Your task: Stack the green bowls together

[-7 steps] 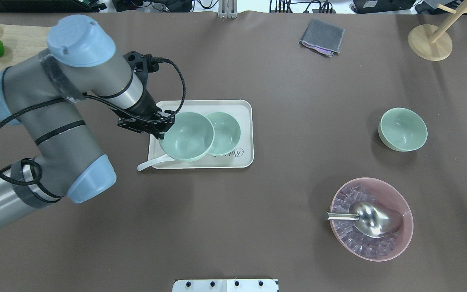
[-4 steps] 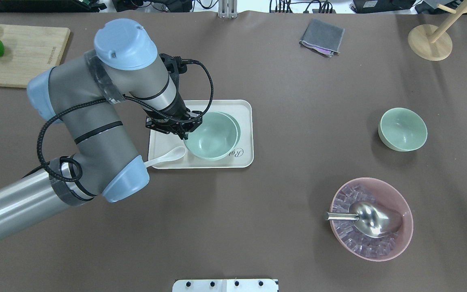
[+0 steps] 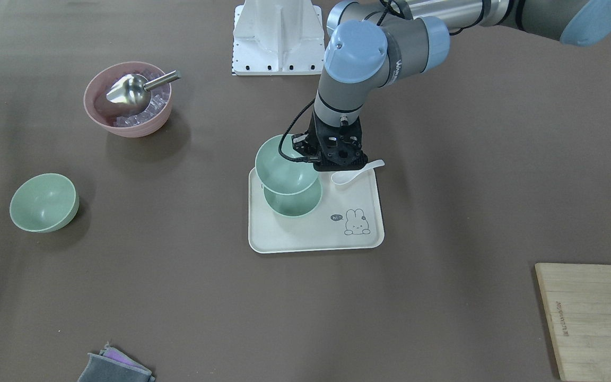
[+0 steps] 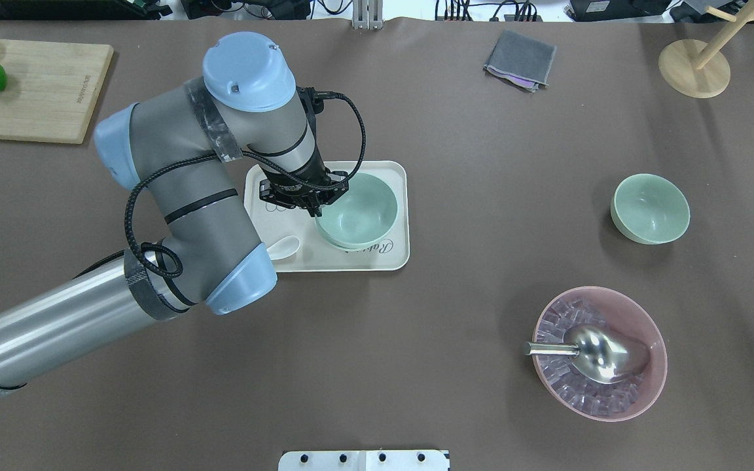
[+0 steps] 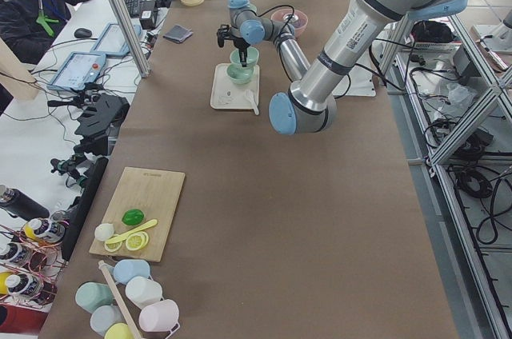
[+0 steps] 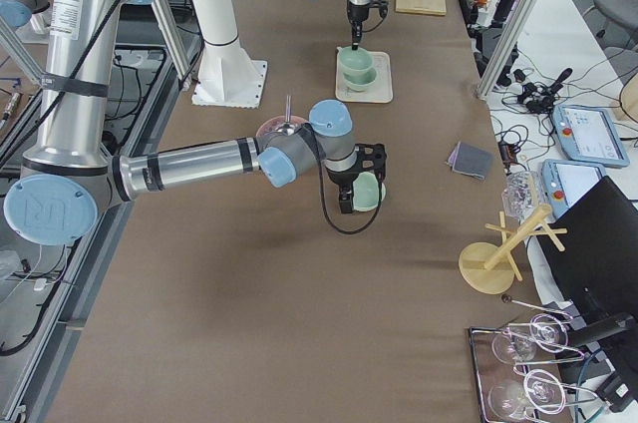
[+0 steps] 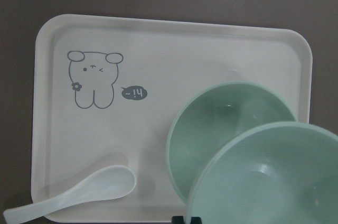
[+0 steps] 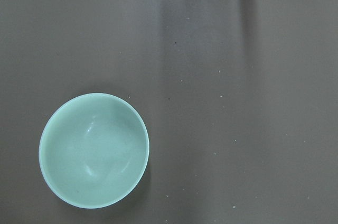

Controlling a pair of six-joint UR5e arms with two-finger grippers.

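Note:
My left gripper (image 4: 317, 209) is shut on the rim of a pale green bowl (image 4: 356, 210) and holds it just above a second green bowl (image 3: 292, 204) on the cream tray (image 4: 390, 171). From overhead the held bowl covers almost all of the lower one. The left wrist view shows the held bowl (image 7: 269, 176) overlapping the lower bowl (image 7: 227, 123). The third green bowl (image 4: 650, 208) stands alone on the table at the right and shows in the right wrist view (image 8: 94, 150). My right gripper (image 6: 346, 202) hangs over it; I cannot tell whether it is open or shut.
A white spoon (image 4: 282, 248) lies on the tray's near left corner. A pink bowl (image 4: 599, 353) with ice and a metal scoop sits front right. A grey cloth (image 4: 520, 60), a wooden stand (image 4: 694, 65) and a cutting board (image 4: 36, 88) lie along the far edge.
My left arm has carried the held bowl rightward across the tray, from beside the second bowl to directly above it.

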